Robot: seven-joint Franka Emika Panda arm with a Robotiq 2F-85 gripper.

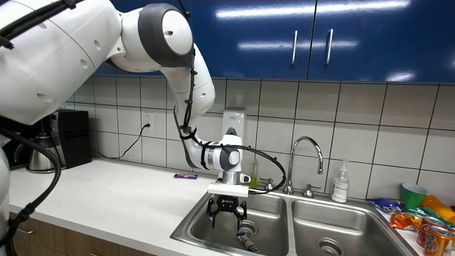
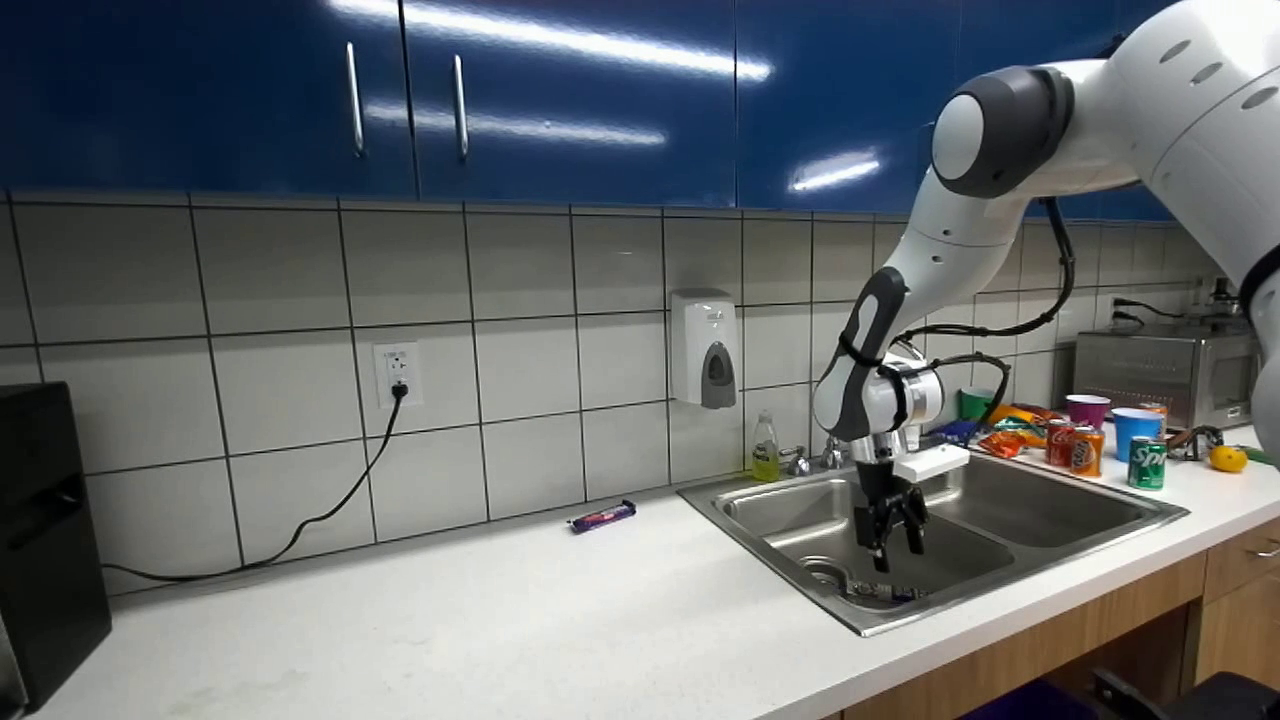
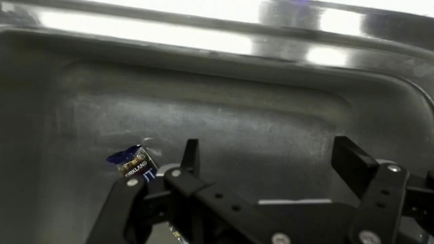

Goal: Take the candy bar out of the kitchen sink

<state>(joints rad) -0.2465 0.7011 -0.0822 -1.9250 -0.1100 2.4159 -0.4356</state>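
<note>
White glare streaks the blue cabinets (image 1: 263,30) in both exterior views; shade dulls the uppermost tiles (image 2: 520,265), while the counter (image 2: 450,640) lies bright. In the wrist view, the sink rim (image 3: 145,32) burns out in patches above a dim, soft basin (image 3: 217,132).

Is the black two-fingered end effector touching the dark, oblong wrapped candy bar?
Apart. In an exterior view, the open end effector hangs above the candy bar, a sliver of stainless-steel sink showing between them.
</note>
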